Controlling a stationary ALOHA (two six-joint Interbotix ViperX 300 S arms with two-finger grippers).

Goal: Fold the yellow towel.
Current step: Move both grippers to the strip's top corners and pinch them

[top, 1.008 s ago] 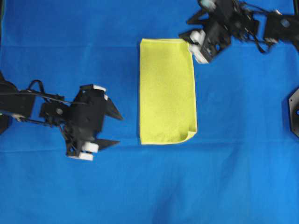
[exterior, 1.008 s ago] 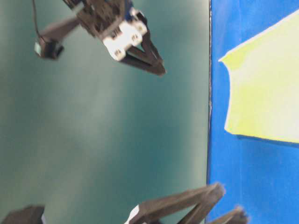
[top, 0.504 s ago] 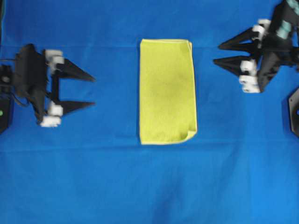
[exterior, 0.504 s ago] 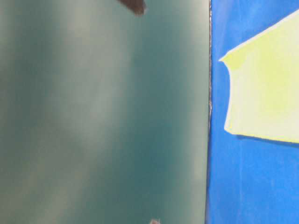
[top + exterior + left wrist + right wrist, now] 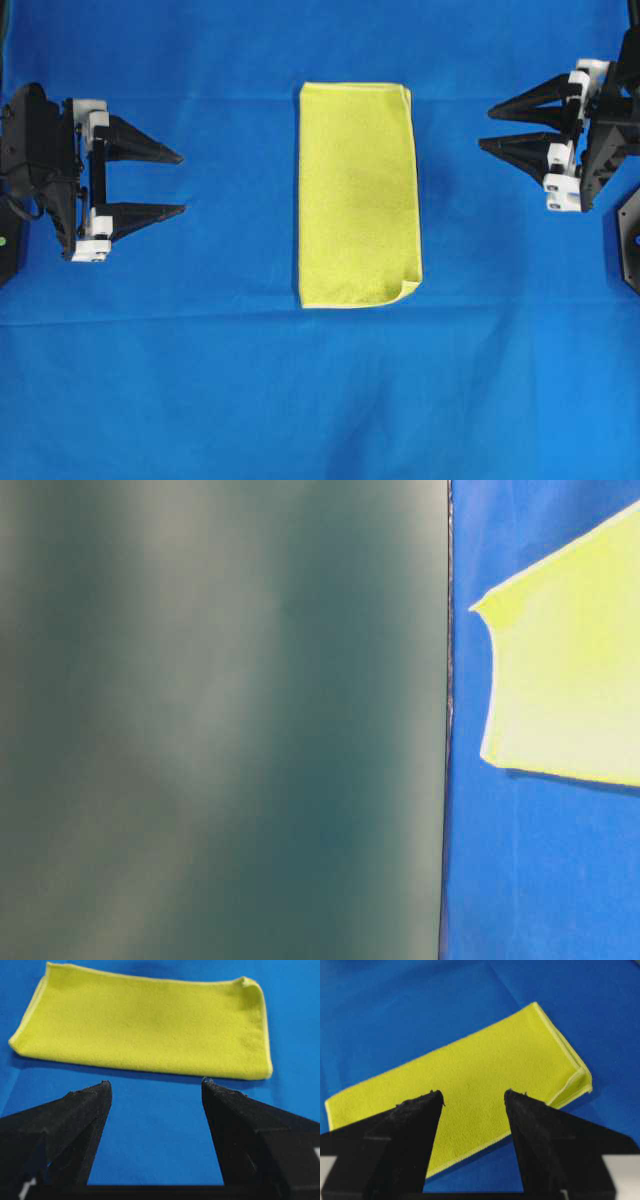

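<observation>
The yellow towel (image 5: 357, 194) lies folded into a tall narrow rectangle in the middle of the blue cloth, its near right corner curled up a little. It also shows in the left wrist view (image 5: 150, 1025), in the right wrist view (image 5: 485, 1080) and at the right edge of the table-level view (image 5: 570, 670). My left gripper (image 5: 183, 183) stands open far to its left, empty and pointing at it. Off to the towel's right, my right gripper (image 5: 485, 127) is open and empty too, well clear of the hem.
A blue cloth (image 5: 320, 400) covers the whole table. A black base plate (image 5: 630, 238) sits at the right edge. The table's edge (image 5: 447, 720) runs upright in the table-level view, with a dark green backdrop beyond it.
Both arms have drawn back from the towel to the table's sides and turned level, the left from the near left, the right from the towel's far right corner. The towel has not moved.
</observation>
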